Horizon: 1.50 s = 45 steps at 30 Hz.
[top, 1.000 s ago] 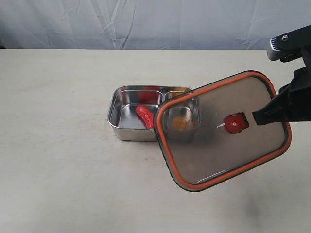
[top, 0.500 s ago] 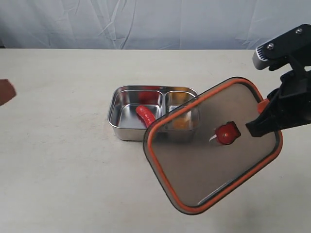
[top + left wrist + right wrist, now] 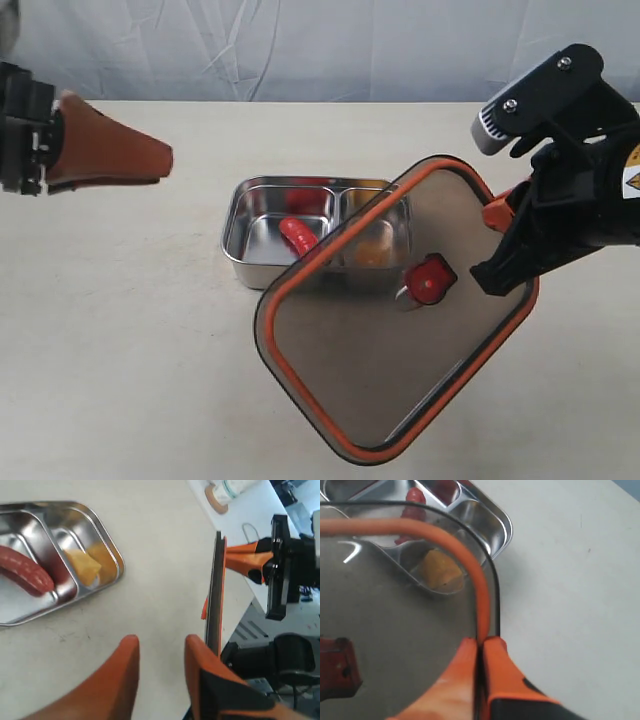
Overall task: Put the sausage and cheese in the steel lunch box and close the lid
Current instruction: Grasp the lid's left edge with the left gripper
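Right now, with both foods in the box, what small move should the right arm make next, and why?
Probably carry the lid over the box and level it. The right gripper pinches its rim, tilted and not squarely over the box; sausage and cheese already lie inside.

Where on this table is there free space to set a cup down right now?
Free: the table left of the lunch box, on the near side of the left gripper, and the strip behind the box. Crowded: the box's right and front-right, where the right gripper holds the lid tilted.
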Tool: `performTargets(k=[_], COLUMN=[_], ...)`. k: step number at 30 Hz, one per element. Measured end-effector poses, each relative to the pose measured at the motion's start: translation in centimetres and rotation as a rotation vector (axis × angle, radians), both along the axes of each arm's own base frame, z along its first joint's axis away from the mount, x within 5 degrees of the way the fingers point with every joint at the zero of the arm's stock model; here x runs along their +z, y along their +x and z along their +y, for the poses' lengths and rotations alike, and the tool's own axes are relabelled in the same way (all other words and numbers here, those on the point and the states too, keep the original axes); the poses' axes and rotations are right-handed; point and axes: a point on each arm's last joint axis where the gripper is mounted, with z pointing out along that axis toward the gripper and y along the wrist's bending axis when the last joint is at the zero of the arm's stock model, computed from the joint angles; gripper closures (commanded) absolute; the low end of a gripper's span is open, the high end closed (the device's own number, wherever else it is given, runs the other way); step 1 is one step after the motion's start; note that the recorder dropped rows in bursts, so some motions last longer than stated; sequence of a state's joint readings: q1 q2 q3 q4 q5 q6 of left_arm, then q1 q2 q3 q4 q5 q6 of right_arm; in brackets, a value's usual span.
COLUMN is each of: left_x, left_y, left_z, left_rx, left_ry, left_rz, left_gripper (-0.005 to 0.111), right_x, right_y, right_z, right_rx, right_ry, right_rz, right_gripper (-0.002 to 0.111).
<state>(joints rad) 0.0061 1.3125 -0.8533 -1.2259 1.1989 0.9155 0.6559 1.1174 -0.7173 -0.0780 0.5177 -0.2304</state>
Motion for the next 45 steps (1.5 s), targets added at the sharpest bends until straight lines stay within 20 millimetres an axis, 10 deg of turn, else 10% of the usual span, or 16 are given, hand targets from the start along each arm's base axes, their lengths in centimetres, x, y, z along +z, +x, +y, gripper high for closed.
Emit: performTargets(k=[16,38,45], left_x=[0.2,-3.3,-3.7], left_y=[-0.7,-0.2,0.2], left_z=[-9.5,-12.3,-12.5], left_rx=[-0.448,-0.464,-0.445], left_ry=[0.029,0.116,0.110], left_rz=[-0.086,-0.016,-0.011], left_gripper=[0.057,0.058,0.106], right_x=[0.1,0.1,0.2], right_y=[-0.4,-0.4,-0.4], right_z=[0.6,0.7,0.8], right_rx=[0.045,0.055,0.056], right_ry=[-0.012,-0.010,0.005], right_rz=[-0.022,-0.027,-0.039], right_gripper=[0.109,0.109,0.109])
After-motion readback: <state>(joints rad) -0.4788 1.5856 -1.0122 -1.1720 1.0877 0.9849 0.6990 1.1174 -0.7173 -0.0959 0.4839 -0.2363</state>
